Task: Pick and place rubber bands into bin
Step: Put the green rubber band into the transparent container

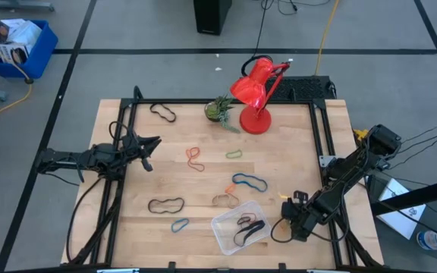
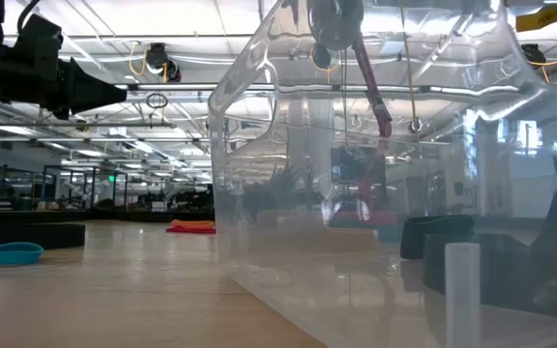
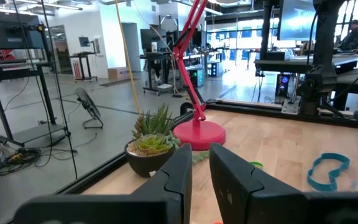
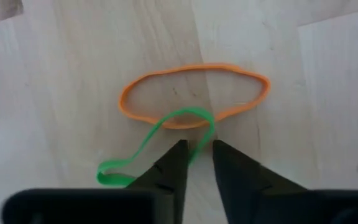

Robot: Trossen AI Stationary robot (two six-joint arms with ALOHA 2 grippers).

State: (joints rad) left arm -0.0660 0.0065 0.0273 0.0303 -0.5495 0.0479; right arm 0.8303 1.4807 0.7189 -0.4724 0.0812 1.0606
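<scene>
A red desk lamp (image 1: 255, 95) stands at the far edge of the wooden surface (image 1: 203, 189), its round base on the wood and its shade tilted over toward the left. Just beside the lamp's base, on its left, sits a small potted succulent (image 1: 219, 110) in a dark bowl. Well away from the lamp, on the floor beyond the surface's far left corner, is a blue bin (image 1: 21, 47) holding white packages.

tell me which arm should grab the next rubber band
Right. The right gripper hangs over the green rubber band and orange rubber band near the bin; the left gripper is farther off.
</scene>
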